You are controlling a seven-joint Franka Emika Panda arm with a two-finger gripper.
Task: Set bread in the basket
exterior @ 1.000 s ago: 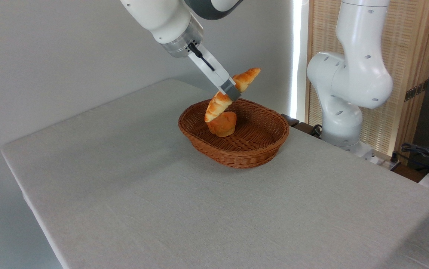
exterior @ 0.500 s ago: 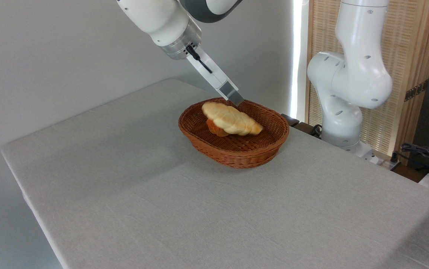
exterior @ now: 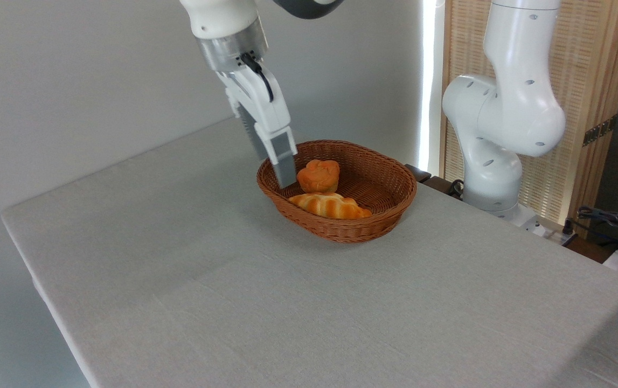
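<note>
The bread (exterior: 330,206), a long golden braided loaf, lies flat inside the basket (exterior: 341,233) against its near wall. The basket is oval, reddish-brown wicker, and stands at the back of the table. My gripper (exterior: 279,171) hangs over the basket's left rim, fingers pointing down and tilted slightly right. It is open with nothing in it. Its fingertips are just left of the loaf and do not touch it.
A small round muffin-shaped bun (exterior: 318,176) sits in the basket behind the loaf, close to my fingertips. The arm's white base (exterior: 494,134) rises at the back right. Cables and dark gear (exterior: 616,223) lie past the table's right edge (exterior: 583,250).
A second ago the gripper held the loaf tilted above the basket. It let go, and the loaf dropped onto the bun, then slid to the front. The gripper swung left.
</note>
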